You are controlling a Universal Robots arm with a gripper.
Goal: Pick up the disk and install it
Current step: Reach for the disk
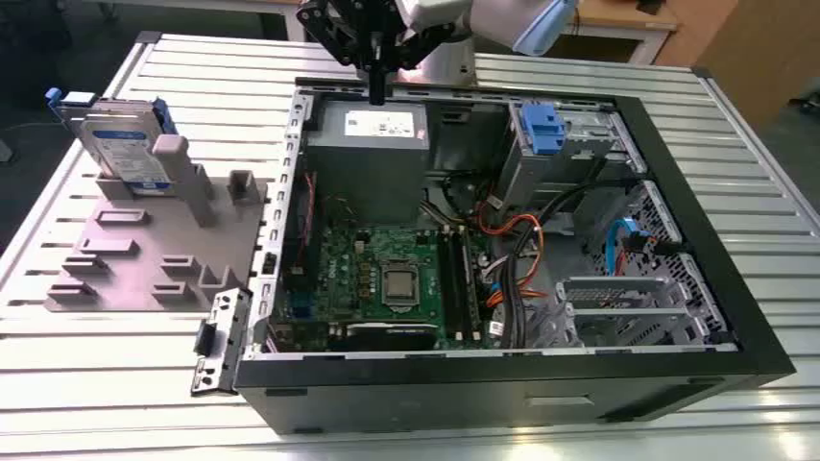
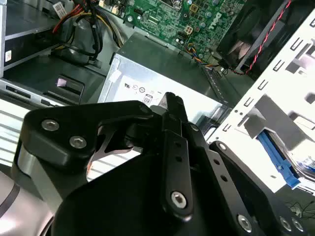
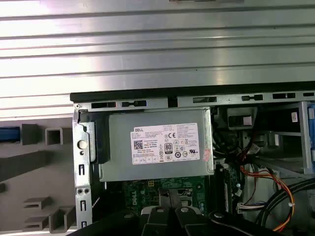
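Observation:
The disk [image 1: 125, 146], silver with a blue-and-white label and a blue bracket, stands upright in a grey holder [image 1: 141, 259] at the exterior view's left, outside the computer case. My black gripper [image 1: 378, 94] hangs over the far rim of the open case, just above the grey power supply [image 1: 369, 158], well to the right of the disk. Its fingers are pressed together with nothing between them. In both wrist views the gripper [image 2: 172, 101] [image 3: 170, 214] points at the power supply [image 3: 157, 145]. A blue edge of the disk [image 3: 10, 133] shows beside the holder in the first wrist view.
The black computer case [image 1: 513, 379] lies open on a ribbed metal table [image 1: 77, 384]. Inside are the green motherboard [image 1: 384, 274], cable bundles [image 1: 513, 240] and a drive bay with a small blue latch [image 1: 543, 130] at the far right. A loose bracket [image 1: 211, 346] lies beside the case.

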